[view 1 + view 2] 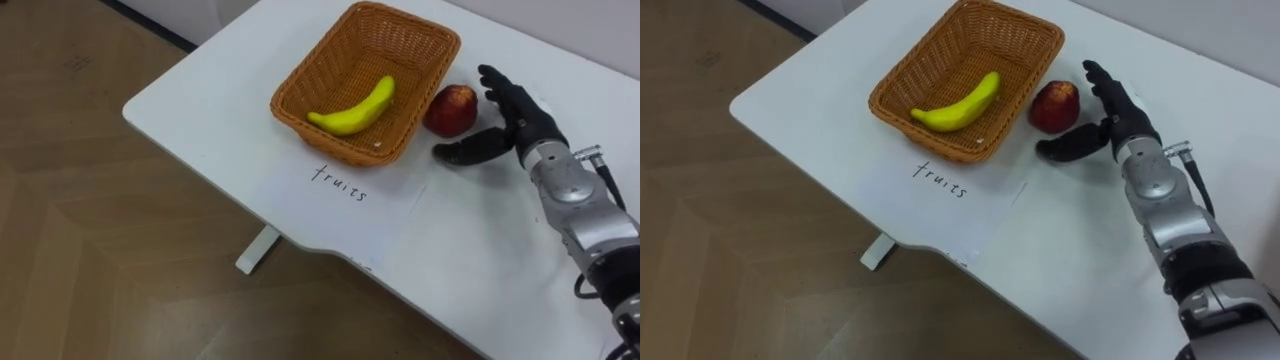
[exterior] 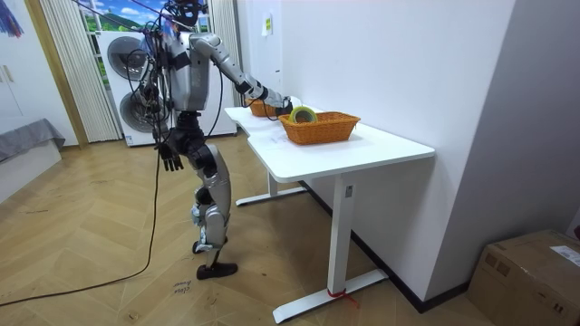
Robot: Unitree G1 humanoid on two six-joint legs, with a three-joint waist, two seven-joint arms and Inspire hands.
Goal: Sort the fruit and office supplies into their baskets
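1. Right robot hand [image 1: 518,128] is spread, with its fingers straight past the far side of the round red apple [image 1: 452,110] and its thumb stretched along the near side. Whether it touches the apple is unclear.
2. The apple sits on the white tabletop [image 1: 470,260], just off the palm.
3. Beyond the apple from the hand is a brown woven wicker basket [image 1: 290,85], with a curved yellow banana [image 1: 355,112] inside.
4. Left robot hand [image 2: 170,156] hangs at the robot's side.
5. Judged step: grasping the apple. Next: close round it, lift over the basket rim nearest the hand, and release beside the banana.
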